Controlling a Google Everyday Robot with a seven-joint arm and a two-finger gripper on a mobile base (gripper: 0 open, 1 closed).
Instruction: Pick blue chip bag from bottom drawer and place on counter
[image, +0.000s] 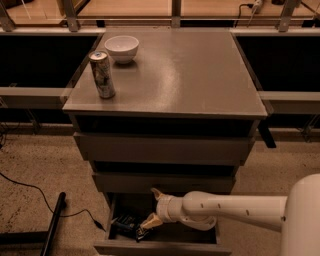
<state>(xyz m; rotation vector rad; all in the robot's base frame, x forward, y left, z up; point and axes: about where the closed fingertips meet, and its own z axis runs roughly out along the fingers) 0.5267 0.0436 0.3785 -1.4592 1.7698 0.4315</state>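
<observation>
The bottom drawer (160, 247) is pulled open at the foot of the cabinet. The blue chip bag (125, 223) lies in its left part, dark and crinkled, partly hidden by my gripper's lower finger. My gripper (150, 214) reaches into the drawer from the right on a white arm. Its fingers are spread, one up near the middle drawer's front and one (148, 221) down over the right part of the bag. The counter (172, 70) is the grey-brown top of the cabinet.
A tall can (102, 74) and a white bowl (121, 48) stand on the counter's left side. A black cable and a black bar (52, 225) lie on the floor at the left. Rails and dark shelving surround the cabinet.
</observation>
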